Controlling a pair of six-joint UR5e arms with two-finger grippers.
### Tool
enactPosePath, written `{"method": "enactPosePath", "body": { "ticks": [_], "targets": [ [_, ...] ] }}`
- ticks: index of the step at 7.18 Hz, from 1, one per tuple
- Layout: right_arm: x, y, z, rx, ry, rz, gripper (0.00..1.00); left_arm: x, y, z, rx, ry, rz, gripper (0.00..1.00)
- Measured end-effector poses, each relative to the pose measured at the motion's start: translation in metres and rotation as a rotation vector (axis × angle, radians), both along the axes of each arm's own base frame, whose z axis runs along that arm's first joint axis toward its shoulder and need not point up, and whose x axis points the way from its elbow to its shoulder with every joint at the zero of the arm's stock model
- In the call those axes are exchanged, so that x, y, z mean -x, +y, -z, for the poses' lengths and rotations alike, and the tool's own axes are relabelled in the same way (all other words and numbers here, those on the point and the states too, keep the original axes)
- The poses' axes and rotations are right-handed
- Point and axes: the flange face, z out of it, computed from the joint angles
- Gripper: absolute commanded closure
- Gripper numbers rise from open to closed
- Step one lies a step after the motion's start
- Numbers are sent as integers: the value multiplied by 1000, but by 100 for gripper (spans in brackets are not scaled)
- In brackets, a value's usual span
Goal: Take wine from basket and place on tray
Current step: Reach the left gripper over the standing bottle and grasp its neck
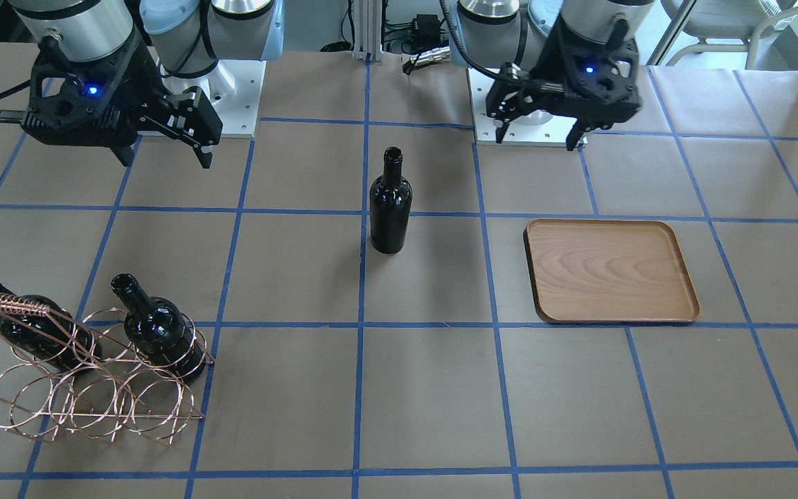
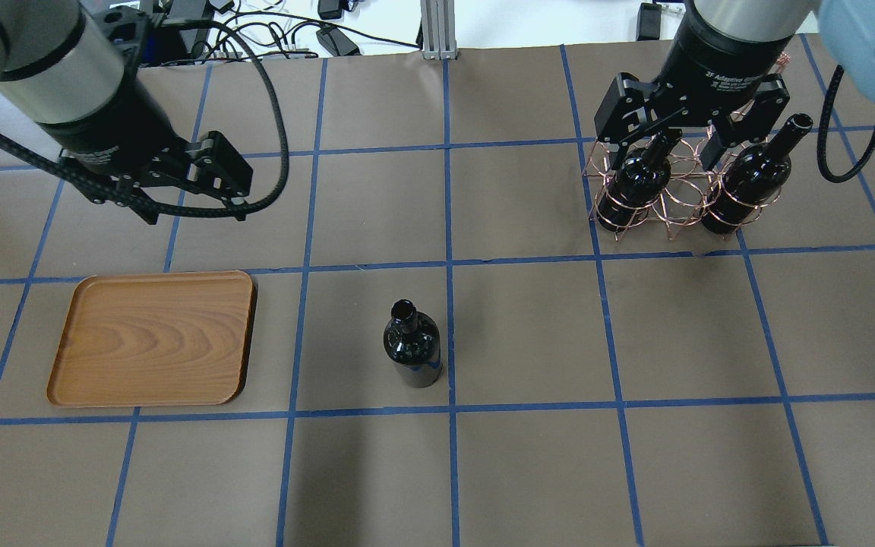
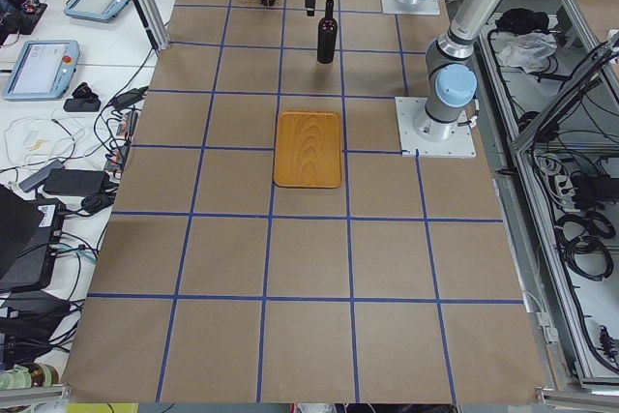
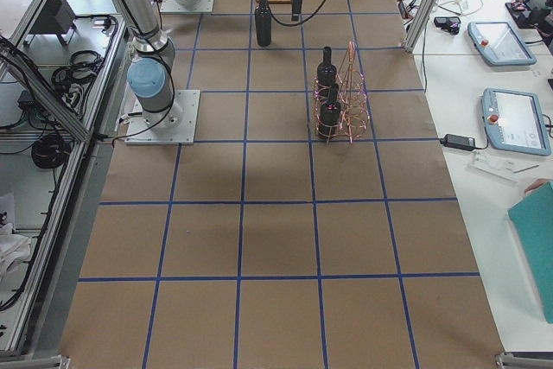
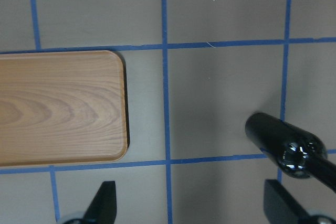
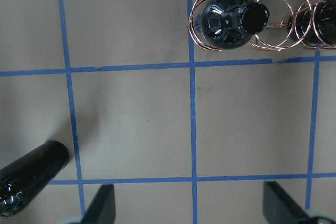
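One black wine bottle (image 1: 390, 204) stands upright on the table's middle, also in the overhead view (image 2: 412, 346). Two more bottles (image 1: 163, 333) (image 1: 35, 326) lie in the copper wire basket (image 1: 87, 388). The wooden tray (image 1: 610, 270) lies empty on the table and also shows in the overhead view (image 2: 153, 338). My left gripper (image 1: 536, 138) is open and empty, raised behind the tray; its wrist view shows the tray (image 5: 58, 106) and the standing bottle (image 5: 286, 145). My right gripper (image 2: 664, 159) is open and empty, raised between the basket and the robot's base; its wrist view shows a basket bottle (image 6: 231, 19).
The table is covered in brown paper with a blue tape grid. The arm bases (image 1: 233, 97) stand at the robot's edge. Cables and tablets (image 4: 497, 41) lie on side benches beyond the table's far edge.
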Motion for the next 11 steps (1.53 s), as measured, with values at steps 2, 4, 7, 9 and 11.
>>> {"method": "enactPosePath", "body": {
  "ticks": [2,4,7,9,11],
  "targets": [
    [2,1,1,6,18,-4,0,54,26,25,-40,-4,109,0],
    [2,-2,-1,30,22,-5,0,85,42,46,-41,0,155,0],
    [3,-6,-3,60,26,3,0,123,43,71,-52,41,201,2],
    [4,-5,-4,63,27,6,0,130,36,92,-79,44,215,9],
    [3,-6,-5,68,25,4,0,133,31,108,-94,40,219,25]
  ]
}}
